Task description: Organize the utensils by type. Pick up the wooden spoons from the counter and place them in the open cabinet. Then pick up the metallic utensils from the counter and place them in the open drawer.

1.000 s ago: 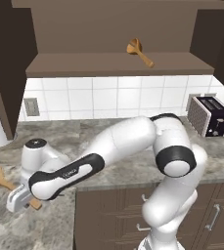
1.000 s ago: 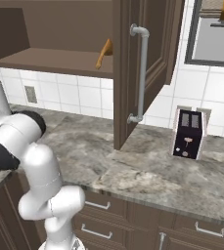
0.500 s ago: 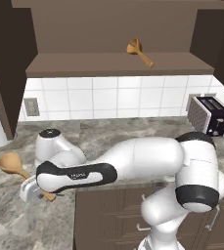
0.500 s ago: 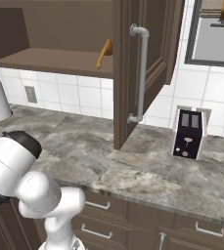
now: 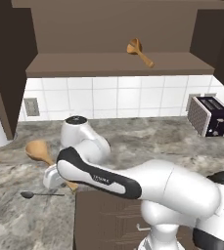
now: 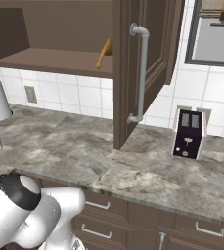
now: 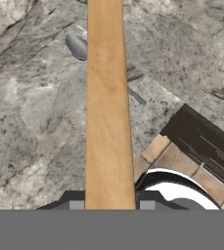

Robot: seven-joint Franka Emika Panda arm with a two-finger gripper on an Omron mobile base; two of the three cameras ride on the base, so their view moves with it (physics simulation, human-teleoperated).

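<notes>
left base: gripper (image 5: 54, 177) sits low over the counter (image 5: 15, 219), clamped on a wooden spoon (image 5: 40, 152), with the thin dark utensil (image 5: 40, 194) just beside; second spoon (image 5: 139, 52) on the open cabinet (image 5: 108, 63) shelf | right base: probably that shelf spoon (image 6: 103, 52), half hidden by the door | hand: spoon handle (image 7: 108, 107) pinched between the fingertips

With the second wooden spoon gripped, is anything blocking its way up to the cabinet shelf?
Nothing visible does. The gripper holds the wooden spoon over the counter; the cabinet shelf above is open-fronted, with the first spoon lying right of center.
</notes>
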